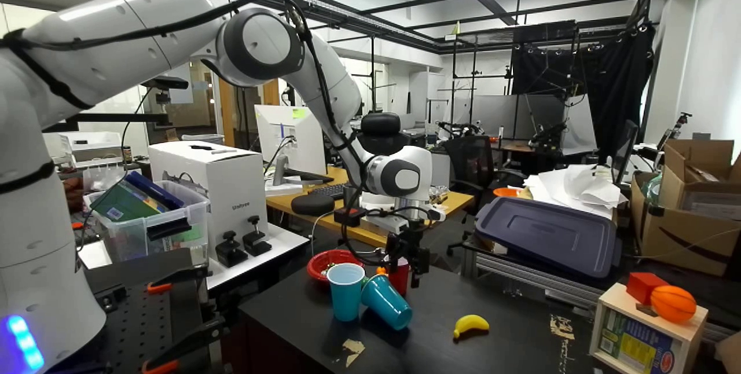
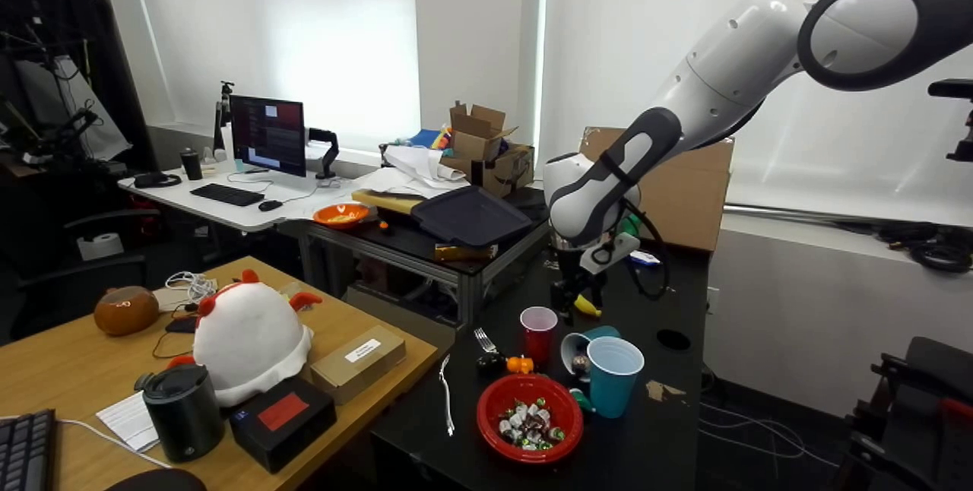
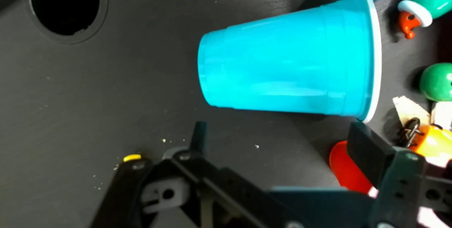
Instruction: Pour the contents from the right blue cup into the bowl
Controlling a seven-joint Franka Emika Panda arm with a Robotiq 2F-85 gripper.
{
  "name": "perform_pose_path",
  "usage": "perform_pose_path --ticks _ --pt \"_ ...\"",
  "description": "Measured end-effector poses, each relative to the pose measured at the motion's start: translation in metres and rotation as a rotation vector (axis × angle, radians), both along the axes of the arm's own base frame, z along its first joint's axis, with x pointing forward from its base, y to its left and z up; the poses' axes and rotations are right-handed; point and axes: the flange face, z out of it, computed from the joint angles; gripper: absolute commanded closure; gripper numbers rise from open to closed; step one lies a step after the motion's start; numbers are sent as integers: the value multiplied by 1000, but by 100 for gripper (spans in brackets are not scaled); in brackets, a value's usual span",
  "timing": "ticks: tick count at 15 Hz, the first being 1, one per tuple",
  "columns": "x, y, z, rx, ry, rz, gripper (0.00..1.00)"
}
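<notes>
The right blue cup [image 1: 386,303] lies on its side on the black table. It also shows in the wrist view [image 3: 289,60]. In an exterior view its mouth [image 2: 574,350] faces toward the bowl, with a small wrapped piece [image 2: 580,364] inside. The shallow red bowl [image 2: 490,422] holds several wrapped candies; it is partly hidden behind cups in an exterior view [image 1: 317,270]. The lighter blue cup [image 1: 346,299] stands upright beside the lying cup [image 2: 610,384]. My gripper [image 3: 279,129] is wide open and empty, above the table beside the lying cup, near the red cup [image 1: 410,261].
The small red cup [image 2: 537,339] stands close to the lying cup. Green [image 3: 438,81] and orange [image 2: 520,365] toys sit between cups and bowl. A fork [image 2: 485,340], a white strip [image 2: 447,396] and a banana [image 1: 470,324] lie on the table. A round hole [image 2: 673,340] is in the tabletop.
</notes>
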Motion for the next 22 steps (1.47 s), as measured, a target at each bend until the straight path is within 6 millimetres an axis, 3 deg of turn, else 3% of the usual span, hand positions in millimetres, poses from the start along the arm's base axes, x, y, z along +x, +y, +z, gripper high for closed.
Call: perform_pose_path --ticks 5,13,22 --pt "-4 0 2 -3 43 -5 0" --pt "-3 -2 36 22 121 -37 0" --pt "-15 19 22 63 202 -30 0"
